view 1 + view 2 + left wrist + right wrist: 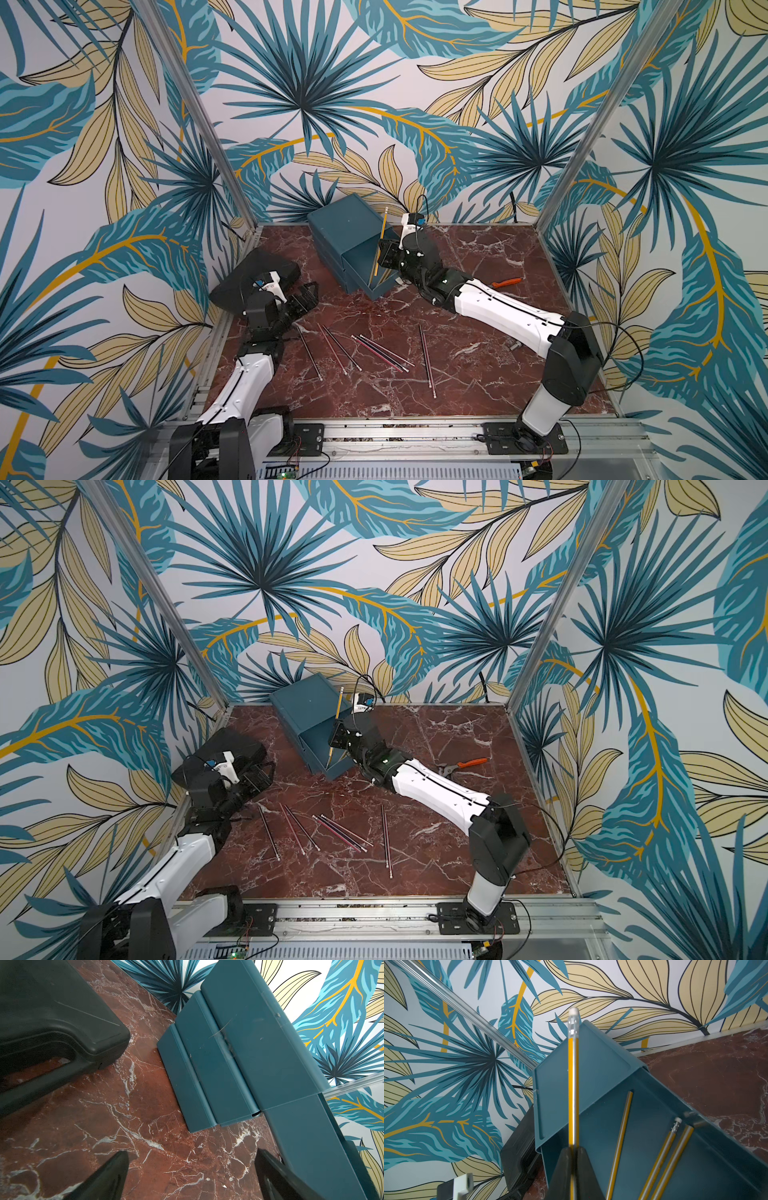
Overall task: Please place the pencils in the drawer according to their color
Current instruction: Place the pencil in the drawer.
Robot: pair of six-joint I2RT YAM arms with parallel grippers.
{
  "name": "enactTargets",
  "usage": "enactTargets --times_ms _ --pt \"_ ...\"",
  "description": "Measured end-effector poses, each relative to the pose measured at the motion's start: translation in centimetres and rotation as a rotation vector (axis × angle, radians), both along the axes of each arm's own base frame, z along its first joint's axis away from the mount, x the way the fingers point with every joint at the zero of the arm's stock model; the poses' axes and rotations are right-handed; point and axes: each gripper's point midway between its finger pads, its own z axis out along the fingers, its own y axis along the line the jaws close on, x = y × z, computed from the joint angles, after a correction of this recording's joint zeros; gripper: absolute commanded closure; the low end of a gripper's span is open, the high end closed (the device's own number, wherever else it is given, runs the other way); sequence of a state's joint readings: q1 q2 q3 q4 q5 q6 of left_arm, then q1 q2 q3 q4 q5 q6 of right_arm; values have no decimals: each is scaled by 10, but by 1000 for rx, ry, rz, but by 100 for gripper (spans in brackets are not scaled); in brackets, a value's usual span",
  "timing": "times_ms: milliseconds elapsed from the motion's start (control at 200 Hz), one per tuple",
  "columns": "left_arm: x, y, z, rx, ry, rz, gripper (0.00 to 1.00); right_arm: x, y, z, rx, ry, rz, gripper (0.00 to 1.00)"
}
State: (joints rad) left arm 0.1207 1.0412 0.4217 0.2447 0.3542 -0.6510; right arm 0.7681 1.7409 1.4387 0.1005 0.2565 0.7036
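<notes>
Leaf-print walls, blue and gold, close in a red-brown marble desk (478, 374).

Right pincer (573, 1150): jaws pressed together on a yellow pencil (573, 1084), gripped low on the shaft. The pencil stands steep, with its white eraser end up. In both top views its lower end reaches down into the pulled-out top drawer (361, 253), pincer (383, 253) at the drawer's right wall.

Three yellow pencils (619, 1142) lie on that drawer's floor, one apart and two side by side.

The chest of drawers (345, 224) is dark teal and sits at the desk's far edge, left of the middle. It is turned at an angle, its open drawer pointing toward the desk's middle. The two lower drawers look closed.

Left pincer (192, 1155): jaws spread wide, nothing between them. It hangs above bare marble between the chest (249, 1043) and a black case (52, 1012). Both fingertips are well clear of the open drawer's side.

The case (232, 286) lies at the left edge. Red and black pencils (380, 353) lie scattered flat across the near middle of the desk, some touching, some crossed. Orange-handled pliers (507, 282) lie toward the right edge, well apart from the pencils.
</notes>
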Motion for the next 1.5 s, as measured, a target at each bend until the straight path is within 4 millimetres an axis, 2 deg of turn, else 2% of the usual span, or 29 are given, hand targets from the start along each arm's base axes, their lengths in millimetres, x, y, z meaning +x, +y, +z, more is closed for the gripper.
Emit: enactTargets --times_ms 130,626,796,896,1502 --pt "0 0 0 3 -1 -4 0 3 3 -12 -7 19 -2 100" --pt "1 0 -1 6 1 -5 0 -2 11 -17 11 38 6 98" --pt "1 0 -1 6 0 -5 0 -5 15 -17 17 44 12 87" --pt "1 0 -1 6 1 -5 0 -5 15 -18 20 47 10 84" --pt "1 0 -1 6 0 -4 0 -8 10 -32 -59 81 12 75"
